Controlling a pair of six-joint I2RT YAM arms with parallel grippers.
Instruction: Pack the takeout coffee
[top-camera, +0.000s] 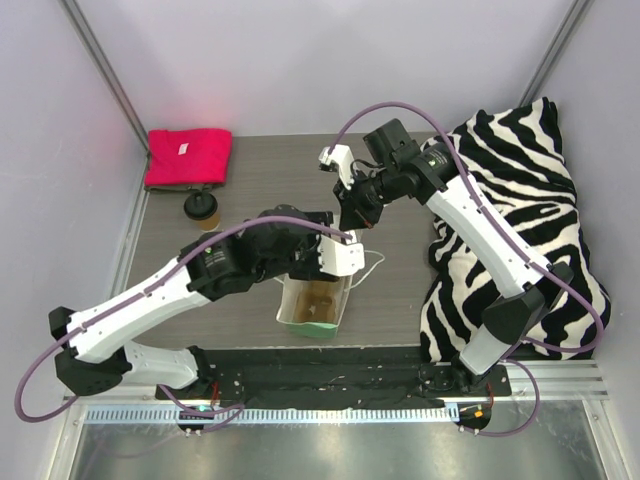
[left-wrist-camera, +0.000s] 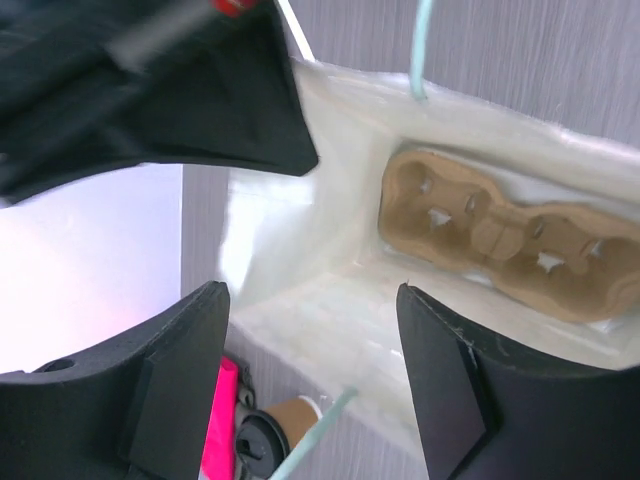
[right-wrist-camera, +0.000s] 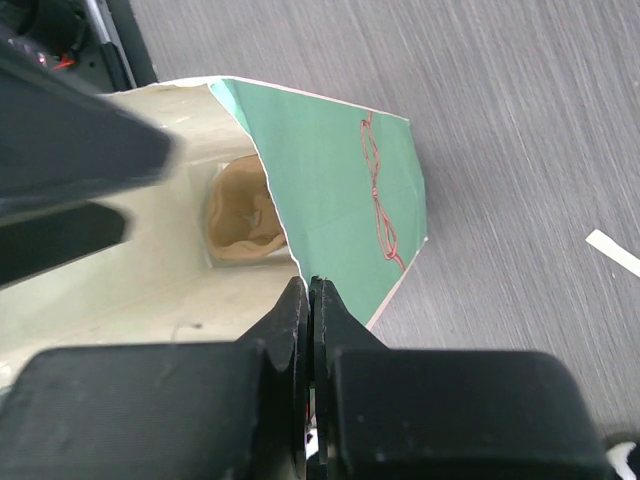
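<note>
The tan paper cup with its black lid (top-camera: 202, 209) stands on the table at the back left, next to a red cloth; it also shows at the bottom of the left wrist view (left-wrist-camera: 275, 432). The white-and-green bag (top-camera: 312, 308) stands open at the table's middle, with the pulp cup carrier (left-wrist-camera: 500, 240) lying inside it. My left gripper (top-camera: 338, 256) is open and empty, hovering over the bag's mouth (left-wrist-camera: 315, 350). My right gripper (top-camera: 357, 216) is shut on the bag's top edge (right-wrist-camera: 308, 285), and the bag's green side (right-wrist-camera: 340, 190) hangs below it.
A folded red cloth (top-camera: 188, 157) lies at the back left. A zebra-striped cloth (top-camera: 520, 220) covers the right side under the right arm. A white paper strip (right-wrist-camera: 612, 252) lies on the table. Grey walls close in the left, back and right.
</note>
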